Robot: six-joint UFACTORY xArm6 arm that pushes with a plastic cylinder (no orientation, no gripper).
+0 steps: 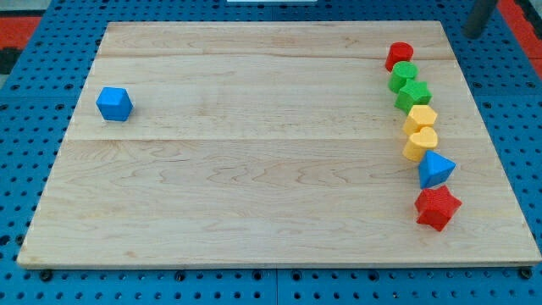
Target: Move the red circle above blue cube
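Note:
The red circle (399,56) sits near the top right of the wooden board (254,169), at the head of a column of blocks. The blue cube (113,103) sits alone at the board's left side, far from the red circle. My tip (475,32) shows at the view's top right, off the board's corner and to the upper right of the red circle, touching no block.
Below the red circle run a green block (403,76), a second green block (414,94), a yellow block (420,117), a yellow heart (420,142), a blue triangle (435,169) and a red star (437,207). Blue pegboard surrounds the board.

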